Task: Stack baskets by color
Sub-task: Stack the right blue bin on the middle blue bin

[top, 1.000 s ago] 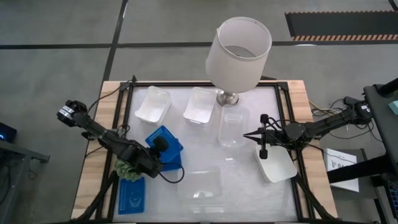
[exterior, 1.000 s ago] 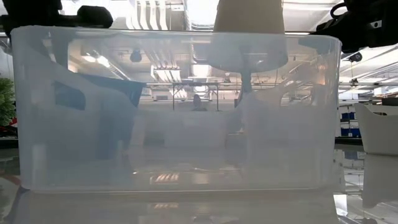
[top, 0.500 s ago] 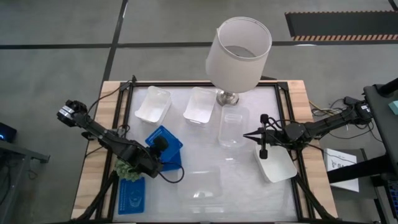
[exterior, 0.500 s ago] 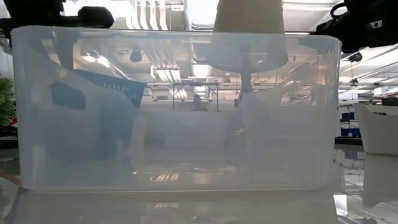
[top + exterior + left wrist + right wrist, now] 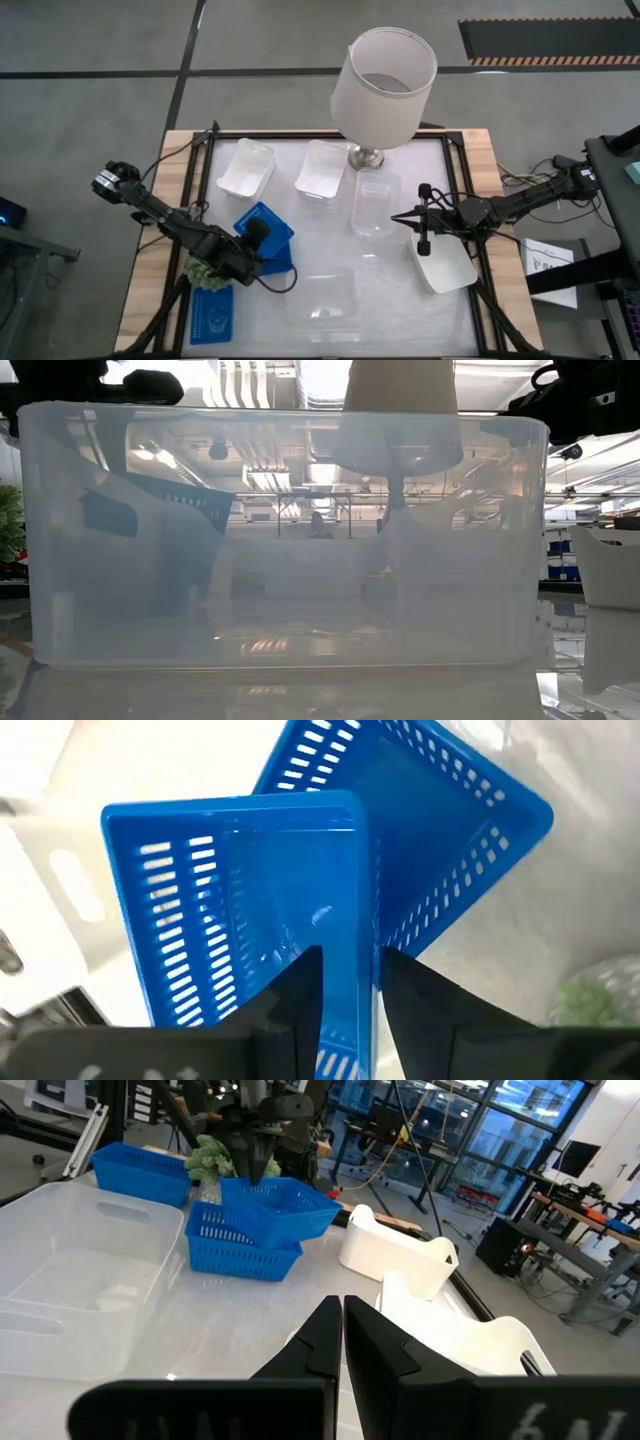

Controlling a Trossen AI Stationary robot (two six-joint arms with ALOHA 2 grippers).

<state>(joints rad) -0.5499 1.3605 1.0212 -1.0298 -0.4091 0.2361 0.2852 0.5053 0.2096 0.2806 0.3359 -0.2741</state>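
Note:
Two blue baskets stand at the table's left. The upper blue basket point(image 5: 240, 920) lies askew and tilted on the lower blue basket point(image 5: 450, 810). My left gripper point(image 5: 350, 995) is open over them point(image 5: 257, 238), slanting down, one finger inside the upper basket's side wall and one outside. A third blue basket point(image 5: 212, 315) lies near the front left corner. My right gripper point(image 5: 342, 1320) hovers shut at the table's right point(image 5: 397, 216), pointing level, holding nothing. My left gripper has the upper basket's side wall point(image 5: 364, 950) between its two parted fingers, which come from above at a slant. Whether either finger touches the wall, I cannot tell. The basket rests tilted on the lower basket's rim.
White baskets sit at the far left point(image 5: 246, 167), far middle point(image 5: 322, 168) and right point(image 5: 442, 265). Clear baskets lie mid-table point(image 5: 376, 205) and near the front edge point(image 5: 325, 298). A lamp point(image 5: 385, 85) stands at the back, and a green plant point(image 5: 203, 268) beside the left arm.
Seen through the clear basket in the low view, the upper blue basket has tipped a little. Its slotted wall now shows where a plain blue face showed before. Both arms have kept their places.

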